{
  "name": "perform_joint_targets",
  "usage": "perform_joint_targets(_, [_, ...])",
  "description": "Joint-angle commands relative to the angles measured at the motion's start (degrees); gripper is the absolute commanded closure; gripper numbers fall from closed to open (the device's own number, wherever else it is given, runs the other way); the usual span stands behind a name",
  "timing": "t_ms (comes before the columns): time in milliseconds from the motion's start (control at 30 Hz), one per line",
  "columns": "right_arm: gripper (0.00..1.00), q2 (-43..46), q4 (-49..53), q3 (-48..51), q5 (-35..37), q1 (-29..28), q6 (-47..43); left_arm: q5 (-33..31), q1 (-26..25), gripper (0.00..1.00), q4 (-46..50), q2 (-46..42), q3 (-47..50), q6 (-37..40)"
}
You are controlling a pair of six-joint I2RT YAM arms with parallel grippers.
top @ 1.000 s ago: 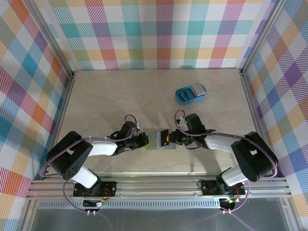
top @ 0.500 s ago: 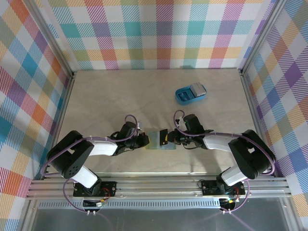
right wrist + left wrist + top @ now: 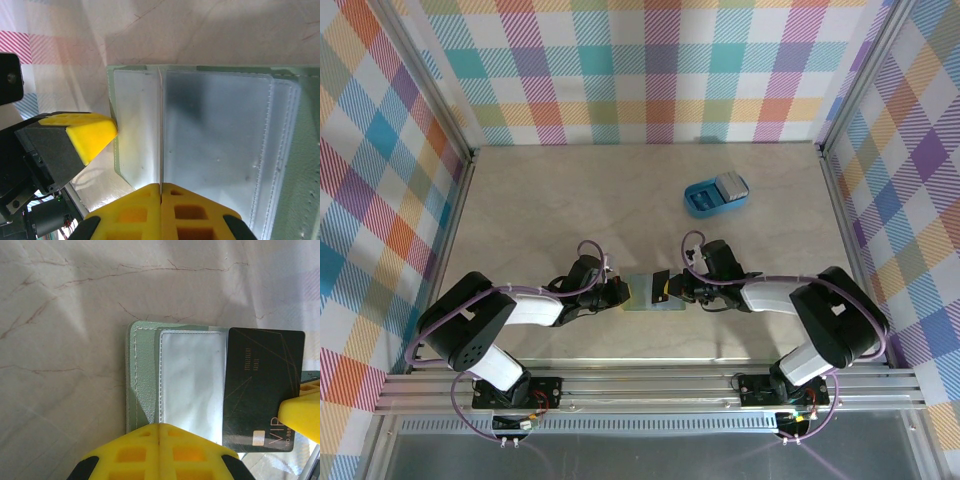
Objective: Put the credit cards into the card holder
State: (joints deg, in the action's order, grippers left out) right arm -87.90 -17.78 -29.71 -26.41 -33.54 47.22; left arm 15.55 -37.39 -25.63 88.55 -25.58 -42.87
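**Card held over holder, both claws shut**

Card holder [image 3: 144, 390] lies flat on the tabletop [image 3: 570, 200], nr the middle of the near edge, clear window pocket facing up. A dark credit card [image 3: 260, 390] w/ "VIP" lettering is held on edge by the right claw over its right part, overlapping the window's edge; I can't tell if it's inside a slot or just above it.

Left claw [image 3: 159, 447] is fully closed, nothing betw. its fingers, tips over the holder's left edge. Right claw [image 3: 161, 210] is closed too, at the holder's right side; its yellow fingertip [image 3: 300, 415] touches the card's outer edge. It pinches the card.

Blue tray [image 3: 702, 205] w/ a grey-white item [image 3: 730, 186] sits well apart, twd the far right corner.
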Motion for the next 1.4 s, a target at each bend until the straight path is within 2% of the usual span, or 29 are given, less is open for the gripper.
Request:
perform_joint_targets(0, [1.00,-1.30,-2.18,0.54,-1.29,-0.66,1.15,0.71,-0.49,1.00,-0.20,1.02,0.63,-0.58])
perform_joint_targets(400, [1.00,-2.43,0.49,0.49,0.31,-0.83,1.74,0.44,-0.76,1.00,0.22,1.89,0.27,-0.61])
perform_joint_targets(1000, [1.00,-6.73,-5.03,0.05,-1.83,-2.03,2.61,-1.84,-1.81,1.00,4.84,1.54,-1.29,1.39])
perform_joint_targets(1367, [1.00,-6.98,-3.36,-0.52,-1.52,-2.76,1.73,-2.69,-1.99,1.00,5.31,1.49,-1.40,0.88])
